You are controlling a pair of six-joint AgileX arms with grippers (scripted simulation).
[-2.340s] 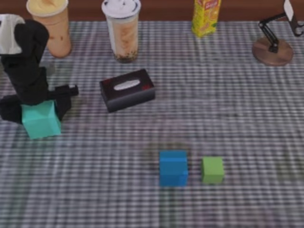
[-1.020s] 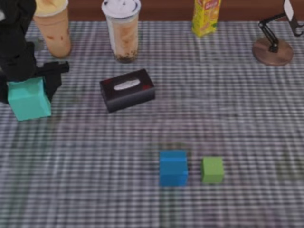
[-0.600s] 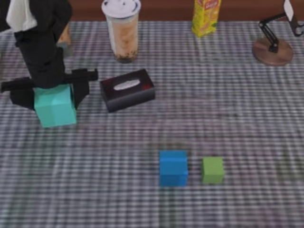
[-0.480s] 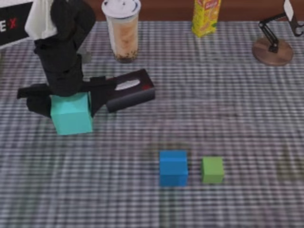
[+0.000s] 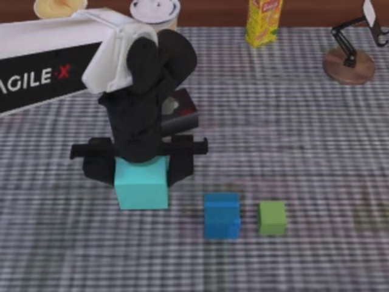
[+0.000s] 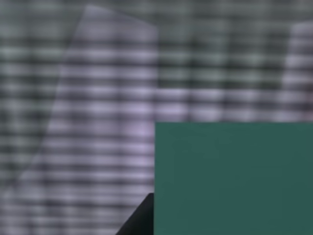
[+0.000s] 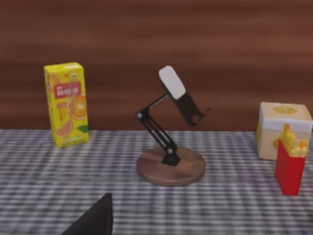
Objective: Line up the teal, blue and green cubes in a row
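A black phone stand (image 7: 170, 128) on a round wooden base stands on the checked tablecloth (image 7: 234, 205). Well left of it: a yellow juice carton (image 7: 66, 104). Right of it: a red fries box (image 7: 289, 166) before a cream box (image 7: 281, 128).

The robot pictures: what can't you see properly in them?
- Tissue box, top view: mostly hidden under the left arm.
- Left gripper, top view: fingertips hidden beside the teal cube.
- Right gripper: only a black fingertip edge shows, in its wrist view.
- Leftmost drink cup, top view: cut off by the edge.

From here I get even, soft light; the checked tablecloth (image 5: 304, 134) shimmers with moiré, and faint shadow pools just beside the blue cube (image 5: 222, 215).
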